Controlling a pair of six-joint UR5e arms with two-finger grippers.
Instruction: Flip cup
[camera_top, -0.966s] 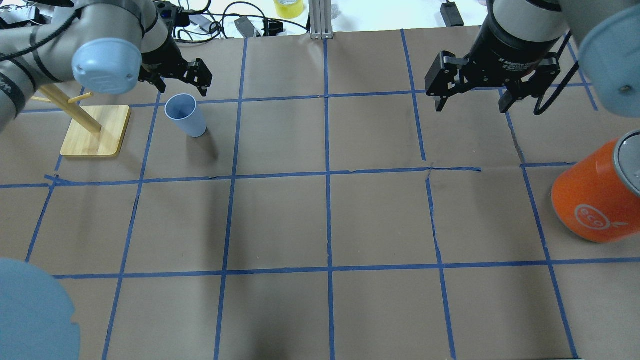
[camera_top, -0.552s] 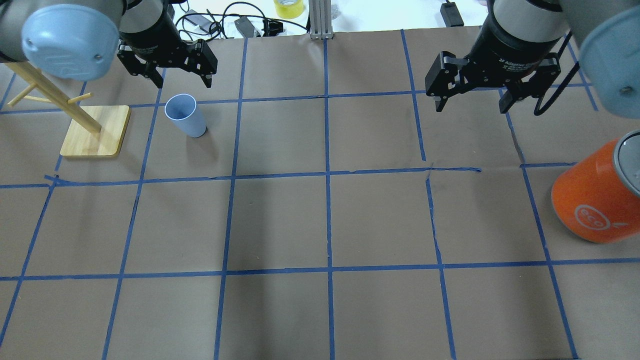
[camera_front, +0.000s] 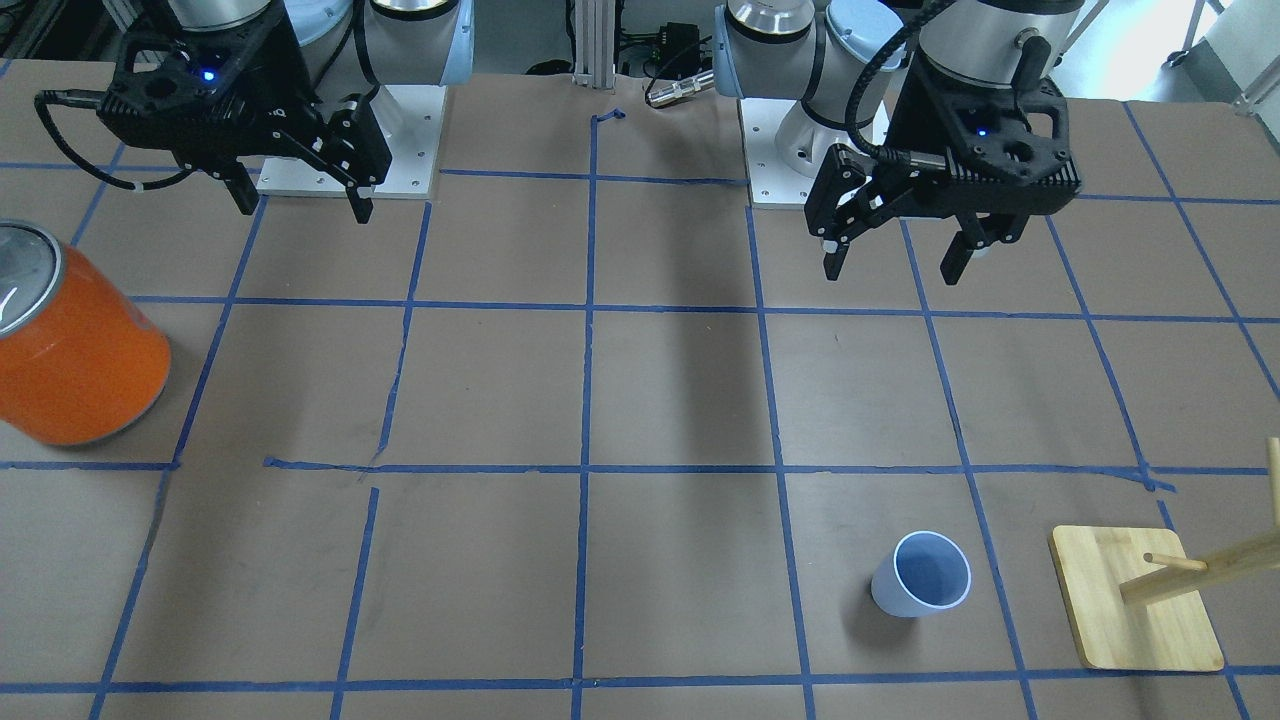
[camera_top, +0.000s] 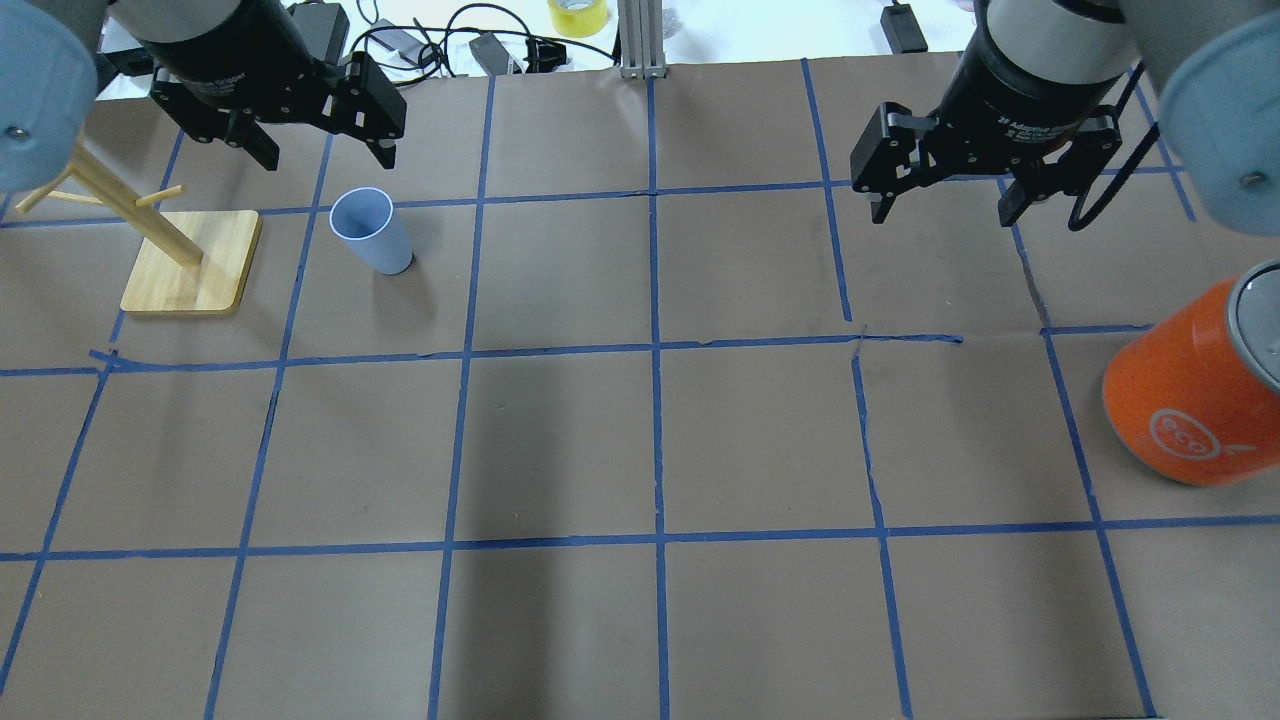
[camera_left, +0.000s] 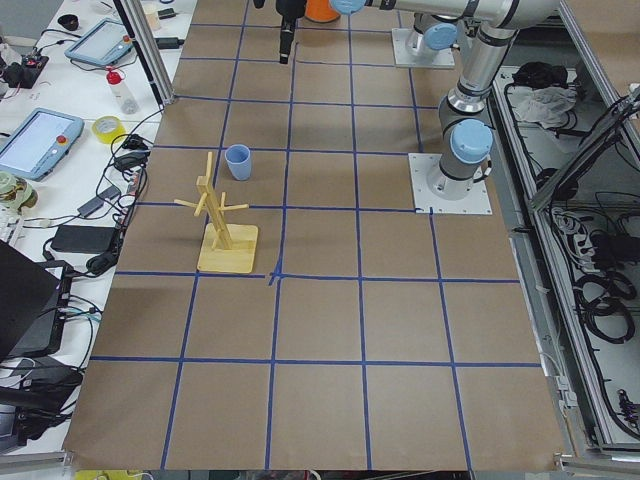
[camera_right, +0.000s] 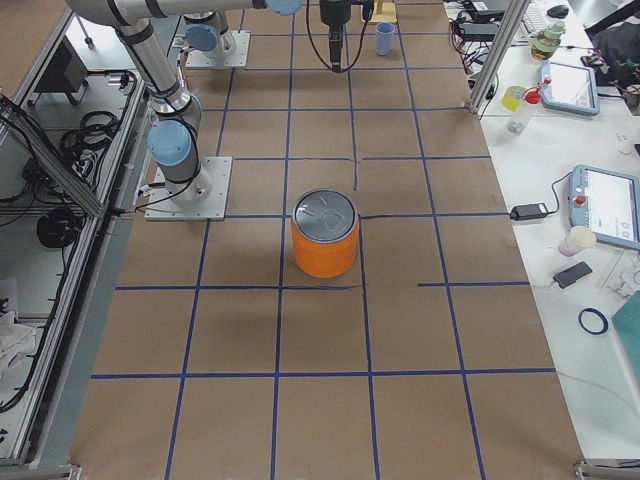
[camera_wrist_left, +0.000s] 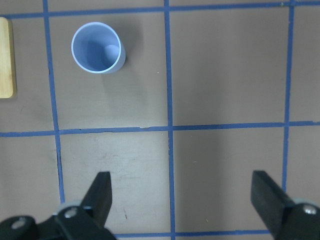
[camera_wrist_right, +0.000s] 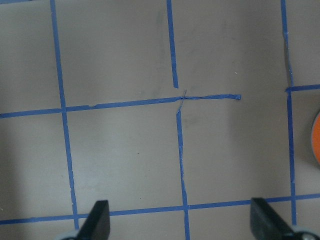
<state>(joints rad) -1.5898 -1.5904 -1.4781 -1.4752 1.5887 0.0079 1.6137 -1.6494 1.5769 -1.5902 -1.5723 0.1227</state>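
Note:
The small pale blue cup (camera_top: 370, 230) stands upright, mouth up, on the brown paper in the far left part of the table. It also shows in the front view (camera_front: 922, 575), the left side view (camera_left: 238, 160) and the left wrist view (camera_wrist_left: 96, 47). My left gripper (camera_top: 330, 160) is open and empty. It hangs above the table, apart from the cup, and shows in the front view (camera_front: 892, 275). My right gripper (camera_top: 942, 217) is open and empty above the far right part of the table, far from the cup.
A wooden peg rack (camera_top: 195, 265) stands just left of the cup. A large orange can (camera_top: 1190, 400) with a silver top stands on the right part of the table. Cables and a yellow tape roll (camera_top: 577, 15) lie beyond the far edge.
My left gripper has pulled away from beside the cup, turned, and shifted left and up in the overhead view. The cup and the right arm have not moved.

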